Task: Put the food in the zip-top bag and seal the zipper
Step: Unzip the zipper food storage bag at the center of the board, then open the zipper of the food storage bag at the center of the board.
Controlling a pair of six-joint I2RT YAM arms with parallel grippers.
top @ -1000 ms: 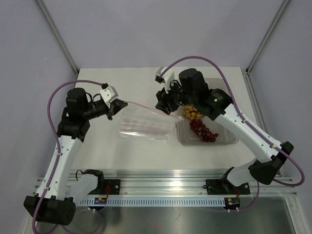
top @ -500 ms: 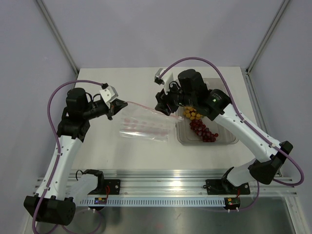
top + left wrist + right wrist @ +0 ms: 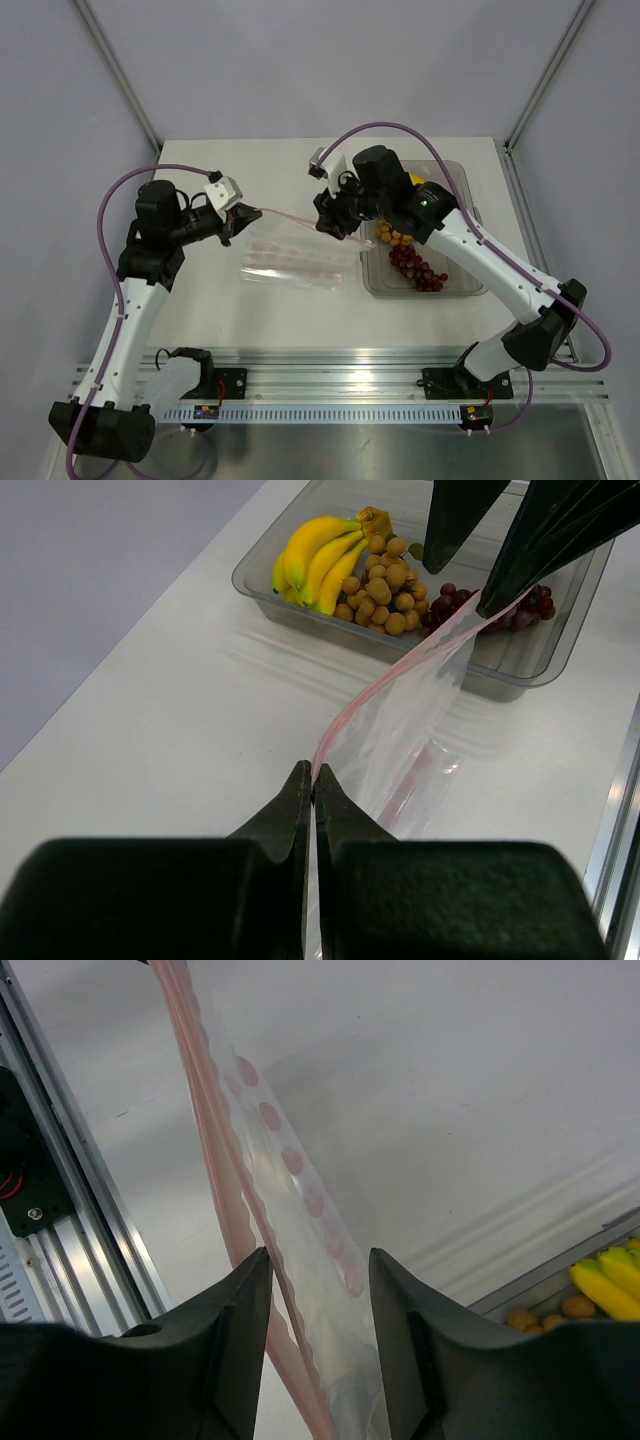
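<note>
The clear zip-top bag (image 3: 298,262) with pink-red dots hangs between my grippers over the table. My left gripper (image 3: 236,216) is shut on the left end of its pink zipper (image 3: 352,708), pinched at the fingertips (image 3: 313,776). My right gripper (image 3: 334,222) is open, its fingers (image 3: 238,1305) on either side of the bag's upper edge (image 3: 300,1210) near the right end. The bananas (image 3: 316,554), the tan round fruits (image 3: 385,584) and the dark red grapes (image 3: 416,269) lie in the tray.
The rigid clear tray (image 3: 470,285) stands right of the bag, near the table's right edge. An aluminium rail (image 3: 330,385) runs along the near edge. The right arm's fingers (image 3: 458,520) hang above the tray in the left wrist view.
My right gripper has come down a little, uncovering the bananas in the tray. The left gripper has stayed still.
</note>
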